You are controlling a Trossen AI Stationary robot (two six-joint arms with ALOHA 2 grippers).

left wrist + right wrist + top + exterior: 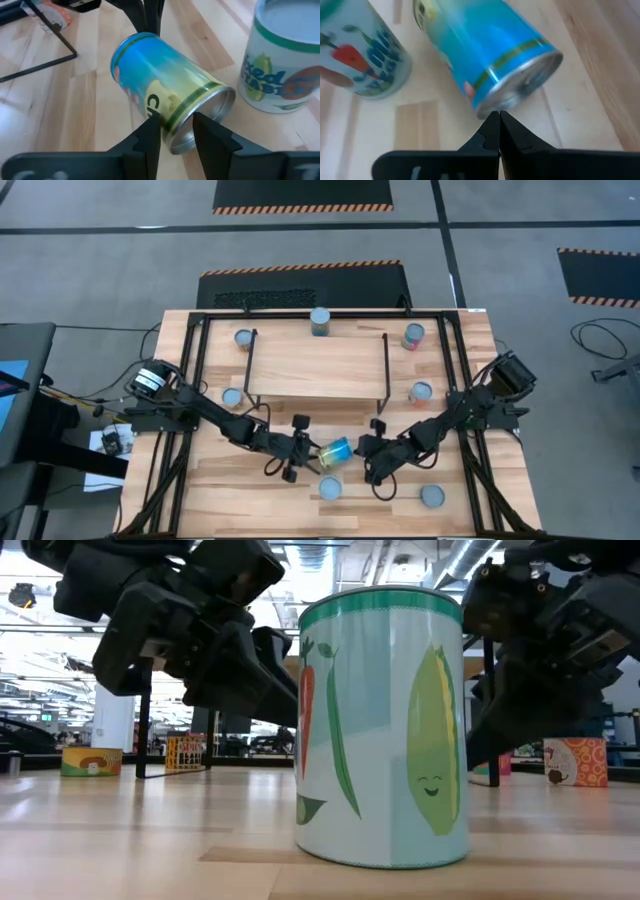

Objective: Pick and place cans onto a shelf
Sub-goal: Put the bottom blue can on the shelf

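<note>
A blue and yellow can (335,452) lies on its side on the tabletop in front of the shelf (318,365), between my two grippers. My left gripper (303,450) is at the can's left end, closing on its rim (176,134). My right gripper (365,448) is shut, with its fingertips at the can's right end (520,92). The low view does not show this can, because a white vegetable can (385,725) stands in front of it. My left gripper has the lower rim of the can's silver end (176,134) between its two fingers, one on the side wall (150,132) and one at the end face (210,131). The fingers come at a slant from the table's left. The can lies on its side. My right gripper's shut fingertips (498,120) meet the lower edge of the can's silver end (492,107), coming at a slant from the table's right. I cannot tell whether they press it.
The white vegetable can (330,488) stands upright just in front of the grippers, and another can (432,496) stands at the front right. More cans stand around the shelf (243,338) (320,320) (413,336) (420,392) (232,396). The shelf top is bare.
</note>
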